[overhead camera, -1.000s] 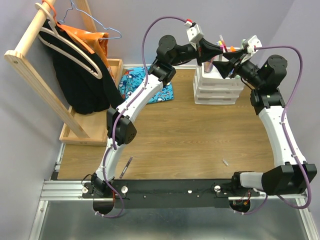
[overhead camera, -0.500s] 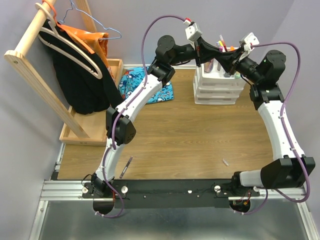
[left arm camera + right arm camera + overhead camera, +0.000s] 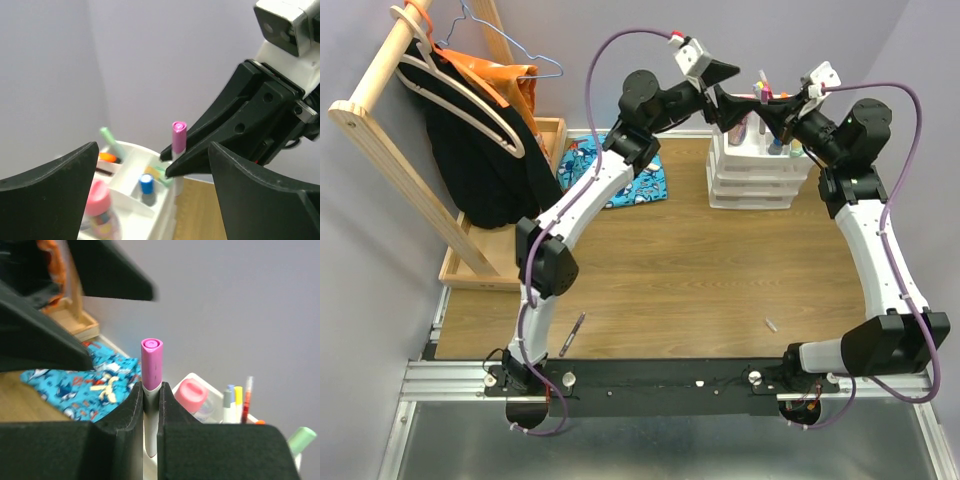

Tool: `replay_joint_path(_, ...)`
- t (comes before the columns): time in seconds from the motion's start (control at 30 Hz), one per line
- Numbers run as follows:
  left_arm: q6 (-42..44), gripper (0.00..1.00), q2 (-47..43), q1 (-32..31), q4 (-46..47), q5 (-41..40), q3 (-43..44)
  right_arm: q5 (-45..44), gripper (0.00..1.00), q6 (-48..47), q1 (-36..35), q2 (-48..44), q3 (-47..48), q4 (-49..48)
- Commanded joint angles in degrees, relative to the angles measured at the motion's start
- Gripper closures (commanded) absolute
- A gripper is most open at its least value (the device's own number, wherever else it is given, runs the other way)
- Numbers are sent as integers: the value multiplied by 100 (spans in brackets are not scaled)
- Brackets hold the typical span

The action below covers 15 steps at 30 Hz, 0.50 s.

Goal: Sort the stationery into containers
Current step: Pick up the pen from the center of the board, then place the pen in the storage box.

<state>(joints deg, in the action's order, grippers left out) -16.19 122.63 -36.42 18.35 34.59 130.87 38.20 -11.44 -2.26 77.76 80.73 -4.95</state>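
Since a second ago the left hand (image 3: 154, 147) has sprung wide and drawn back, while the right hand (image 3: 151, 390) has closed in. That right hand is now clenched on the pink-capped marker (image 3: 152, 357), which stands upright, cap up, barrel running down between its fingers. The left hand is released, clear on either side. Just below sits the white organiser (image 3: 756, 185), so lowering along the marker's axis looks due

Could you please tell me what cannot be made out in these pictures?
- pink-lidded bottle: left wrist view, blurred, cut off below.
- small pale item: top view, too small to identify.
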Motion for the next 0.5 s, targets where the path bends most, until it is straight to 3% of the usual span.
replay_joint_path(0.0,914,1,-1387,206,388,-1225,-1289,-1031,99,195,6,248,-180,-840)
replay_joint_path(0.1,1370,1,-2160,241,433,-1665,-2528,-1392,99,213,24,441,-285,-1244)
replay_joint_path(0.27,1478,1,-3077,267,117,-1657,-4171,-1657,99,256,50,890,-321,-1937)
replay_joint_path(0.47,1364,1,-3842,267,-332,-1455,-5148,-1886,99,248,86,1644,92,-2378)
